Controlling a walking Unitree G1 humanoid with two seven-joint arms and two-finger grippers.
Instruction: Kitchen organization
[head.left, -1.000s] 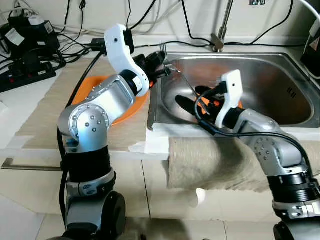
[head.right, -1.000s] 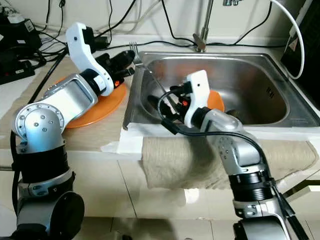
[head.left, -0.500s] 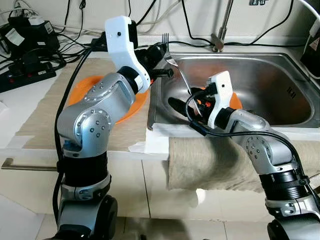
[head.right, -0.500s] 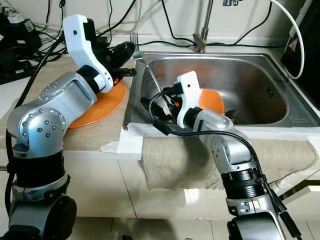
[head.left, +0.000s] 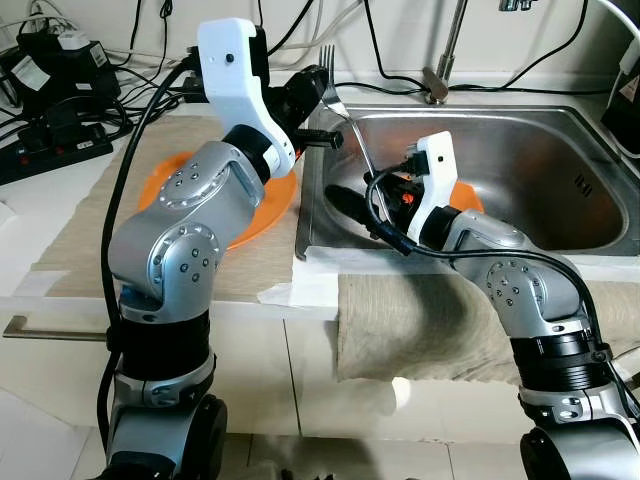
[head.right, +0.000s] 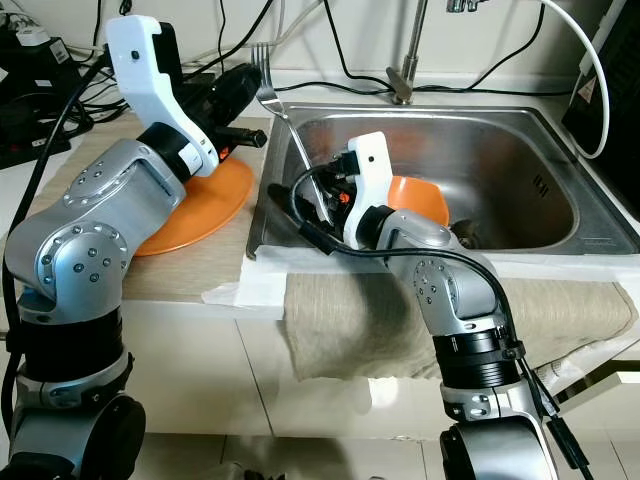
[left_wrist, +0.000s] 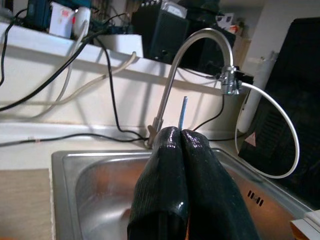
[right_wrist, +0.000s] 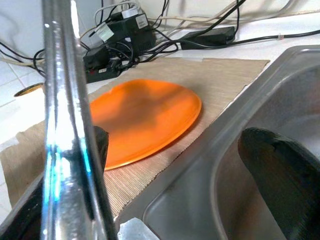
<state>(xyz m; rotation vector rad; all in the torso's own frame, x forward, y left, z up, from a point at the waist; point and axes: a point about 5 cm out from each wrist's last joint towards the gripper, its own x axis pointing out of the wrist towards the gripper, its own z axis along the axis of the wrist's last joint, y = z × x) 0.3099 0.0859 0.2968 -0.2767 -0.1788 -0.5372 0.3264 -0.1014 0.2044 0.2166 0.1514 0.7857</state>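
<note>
Lifted higher than a second ago, the fork (head.left: 340, 105) now stands tilted above the sink's (head.left: 560, 150) left rim, tines up, pinched by my left jaws (head.left: 322, 98), which are closed on it. My right jaws (head.left: 352, 205) sit spread apart around its handle inside the sink. An orange plate (head.right: 205, 205) rests on the bench.

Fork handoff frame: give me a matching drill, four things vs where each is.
Things:
1. fork
2. orange plate
3. orange bowl
4. grey towel

Places:
A. draped over the counter's front edge
B. inside the sink
C. on the mat left of the sink
D. pinched in the left gripper, handle slanting down to the right gripper

Pairs: 1-D, 2-C, 3-B, 4-A
</note>
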